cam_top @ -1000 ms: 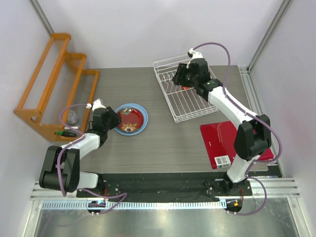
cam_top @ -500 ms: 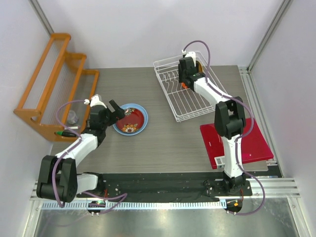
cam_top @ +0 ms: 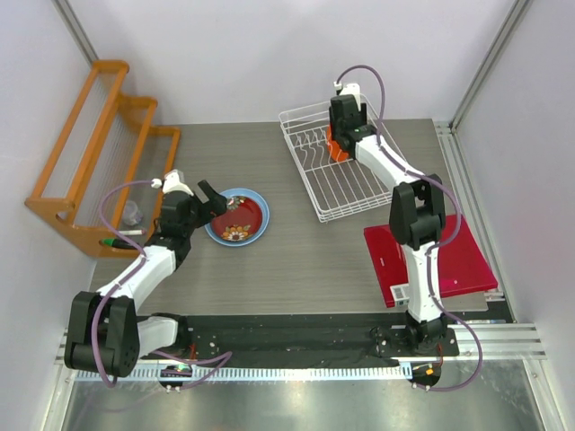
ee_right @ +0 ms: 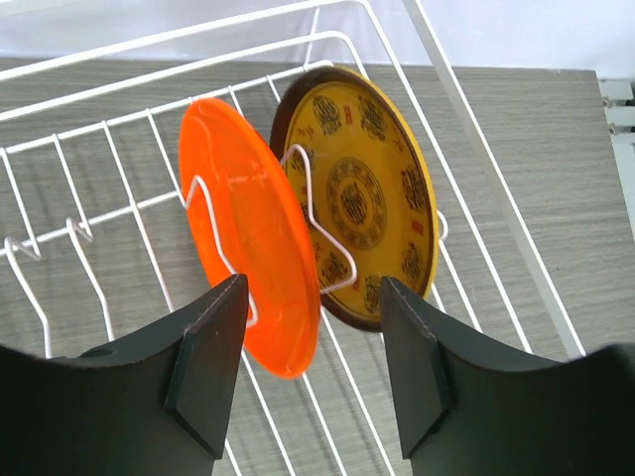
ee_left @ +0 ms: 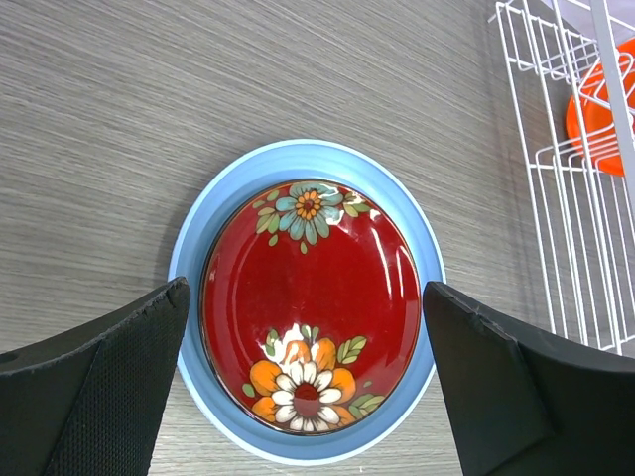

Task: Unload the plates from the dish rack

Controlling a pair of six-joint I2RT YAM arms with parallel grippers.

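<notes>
Two plates out on the tabletop, two upright in the dish rack.
Centre-left of my top view, my left gripper hovers released over the dark red floral plate, stacked in the light blue plate. Upper centre, the right gripper, also released, faces the orange plate and yellow-brown plate. I cannot read the red book's white label.

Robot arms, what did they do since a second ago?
The right arm swung its elbow inward, lining the open right gripper up on the orange plate in the dish rack. The left gripper pulled back a little, open above the red plate. The plates, rack and red book stayed put.
</notes>
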